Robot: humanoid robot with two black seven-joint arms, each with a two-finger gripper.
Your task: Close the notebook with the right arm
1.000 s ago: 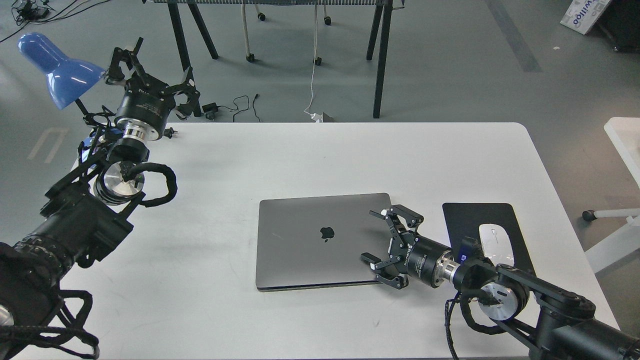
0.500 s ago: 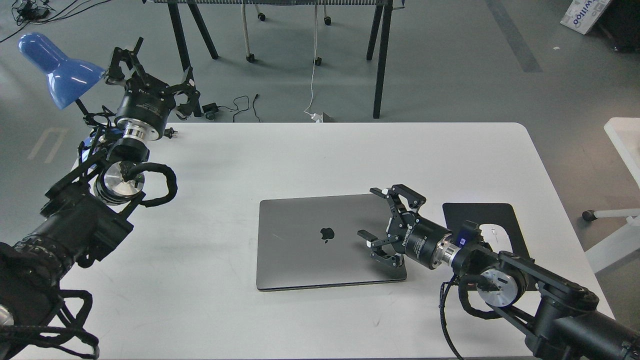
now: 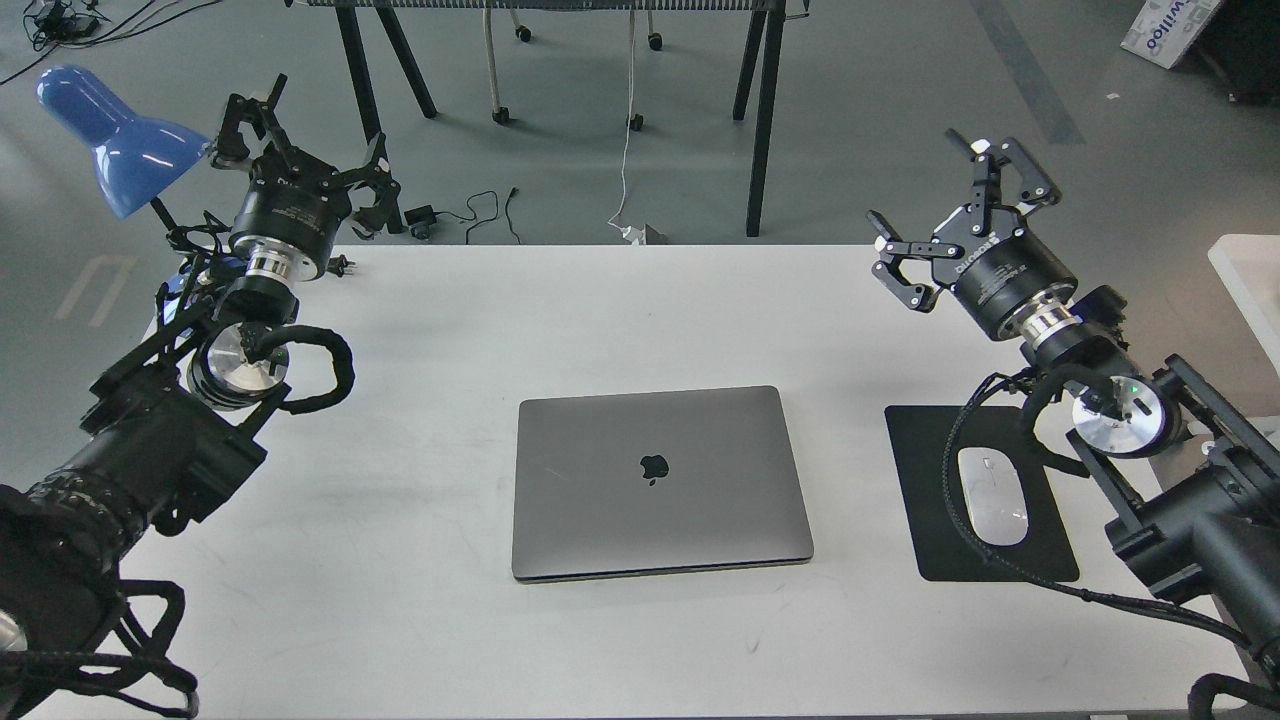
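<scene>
The notebook (image 3: 660, 482) is a space-grey laptop lying shut and flat in the middle of the white table (image 3: 600, 320), its dark apple logo facing up. My right gripper (image 3: 935, 195) is open and empty, raised well above the table's far right part, far from the notebook. The right arm (image 3: 1100, 400) comes in from the lower right. My left gripper (image 3: 300, 135) is open and empty, held up at the far left corner beside the blue lamp (image 3: 115, 140).
A black mouse pad (image 3: 940, 440) with a white mouse (image 3: 992, 495) lies right of the notebook, under my right arm. Black table legs and cables stand on the floor beyond the far edge. Another white table (image 3: 1245, 265) is at the right.
My right gripper has lifted off the notebook's lid and swung up and back to the far right. The notebook stays shut. The left arm has not moved.
</scene>
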